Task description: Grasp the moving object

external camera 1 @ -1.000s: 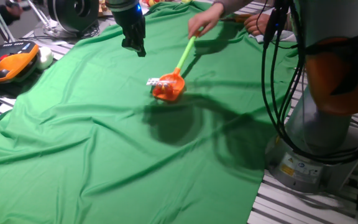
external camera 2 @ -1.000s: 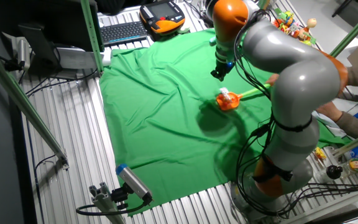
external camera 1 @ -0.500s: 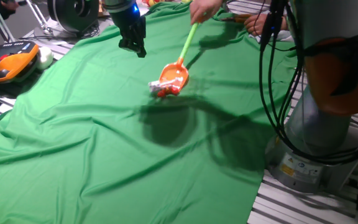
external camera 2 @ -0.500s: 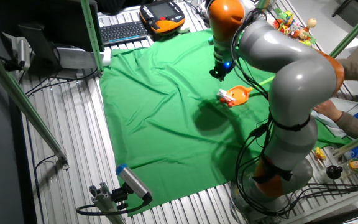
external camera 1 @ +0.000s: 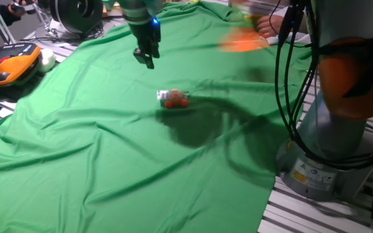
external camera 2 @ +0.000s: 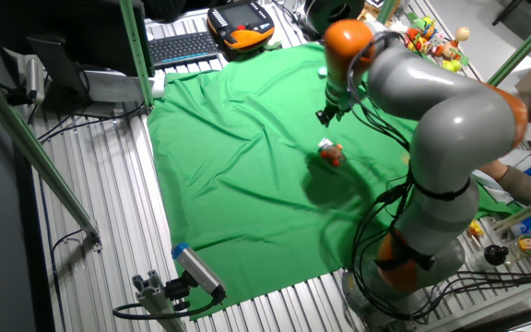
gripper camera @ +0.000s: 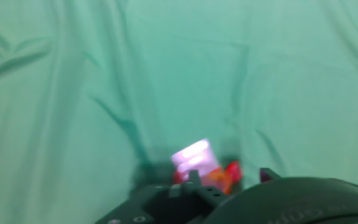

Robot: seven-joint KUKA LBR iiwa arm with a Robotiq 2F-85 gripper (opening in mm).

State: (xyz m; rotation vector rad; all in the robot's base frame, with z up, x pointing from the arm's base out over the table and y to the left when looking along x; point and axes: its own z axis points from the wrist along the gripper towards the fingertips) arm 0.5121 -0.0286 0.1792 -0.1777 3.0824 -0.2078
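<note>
The gripper (external camera 1: 148,58) hangs above the green cloth (external camera 1: 96,149) with nothing between its fingers; whether the jaws are spread or pressed together cannot be told from any view, as both fixed views show only a dark silhouette and the hand view is blurred. The moving object (external camera 1: 173,98), a small red-orange item with a white part, lies on the cloth by itself, clear of the gripper and lower than it. In one fixed view it sits down and to the right of the fingertips; in the other fixed view it (external camera 2: 330,152) lies below the gripper (external camera 2: 325,115), toward the arm's base. In the hand view it (gripper camera: 202,165) appears at the bottom centre of the frame, just beyond the hand's housing, so the fingers are judged not yet above it. Its long axis cannot be made out. An orange blur (external camera 1: 241,43) near the far edge of the cloth is well apart from the object. Open cloth surrounds the object on all sides, with shallow folds nearby; the cloth edges are well away, so a descent looks unobstructed.
</note>
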